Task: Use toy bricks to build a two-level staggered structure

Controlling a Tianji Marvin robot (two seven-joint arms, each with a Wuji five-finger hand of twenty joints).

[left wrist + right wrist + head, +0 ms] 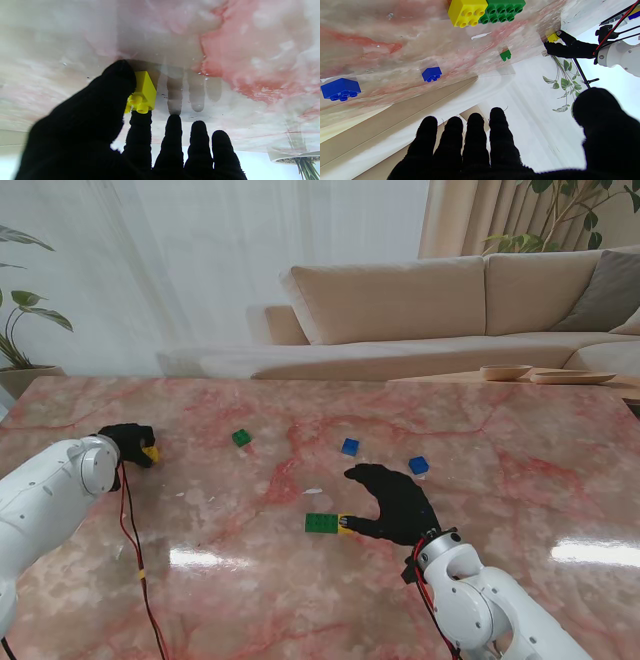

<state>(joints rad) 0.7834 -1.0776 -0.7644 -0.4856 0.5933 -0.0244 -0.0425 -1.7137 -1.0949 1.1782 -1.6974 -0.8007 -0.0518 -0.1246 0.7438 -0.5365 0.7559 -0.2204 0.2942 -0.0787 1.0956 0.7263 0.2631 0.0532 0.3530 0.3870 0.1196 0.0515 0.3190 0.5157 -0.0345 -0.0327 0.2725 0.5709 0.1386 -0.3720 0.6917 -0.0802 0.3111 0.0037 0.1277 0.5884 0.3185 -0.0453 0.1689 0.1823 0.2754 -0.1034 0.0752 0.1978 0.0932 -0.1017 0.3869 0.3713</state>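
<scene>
Here, a base row sits on the marble counter point(520, 480), near its middle.
Right hand point(395, 502) hovers wide beside the green brick point(321, 523); left hand point(128, 445) is closing on a light, rigid, slick small yellow brick point(143, 93) by its sidewalls, near the left edge.

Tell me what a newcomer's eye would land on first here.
The black-gloved right hand hovers open by a green brick butted against a yellow brick near the table's middle. At far left, the left hand is closing on a small yellow brick. Two blue bricks and a small green brick lie scattered farther from me.
</scene>
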